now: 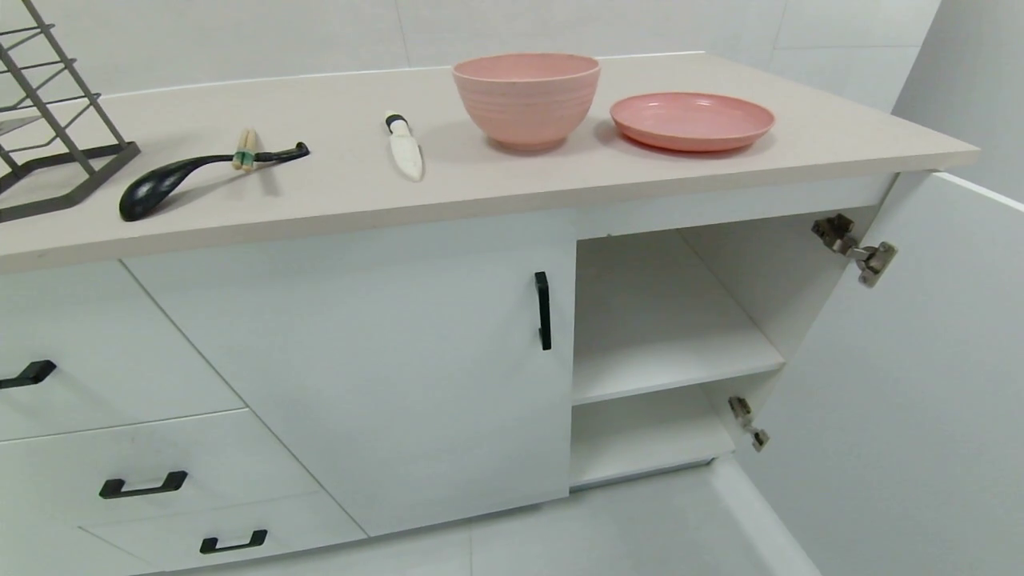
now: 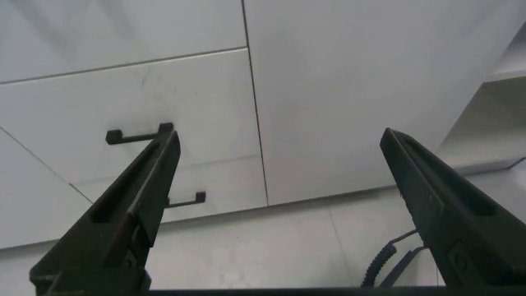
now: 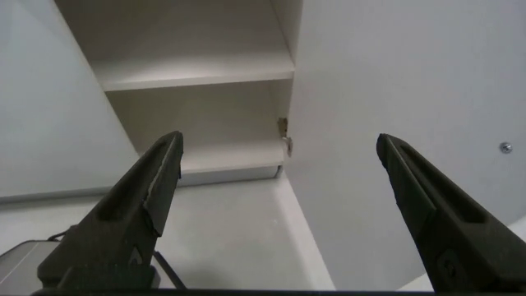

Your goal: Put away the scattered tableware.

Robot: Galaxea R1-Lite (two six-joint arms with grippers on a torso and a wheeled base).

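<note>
On the beige countertop [image 1: 336, 200] stand a pink bowl [image 1: 526, 98] and, to its right, a flat pink plate [image 1: 691, 119]. Left of the bowl lies a small white knife with a black band [image 1: 404, 146]. Further left a black ladle [image 1: 184, 178] lies with a pair of chopsticks [image 1: 245, 150] across its handle. My left gripper [image 2: 279, 140] is open, low in front of the drawer fronts. My right gripper [image 3: 279, 144] is open too, low and facing the open cupboard [image 3: 197, 78]. Nothing is between either pair of fingers.
A dark wire rack [image 1: 48, 120] stands at the counter's far left. The right cupboard door [image 1: 904, 376] is swung open, showing two bare shelves [image 1: 664, 352]. The left door with a black handle [image 1: 543, 310] is closed. Drawers with black handles [image 1: 142, 485] sit at the left.
</note>
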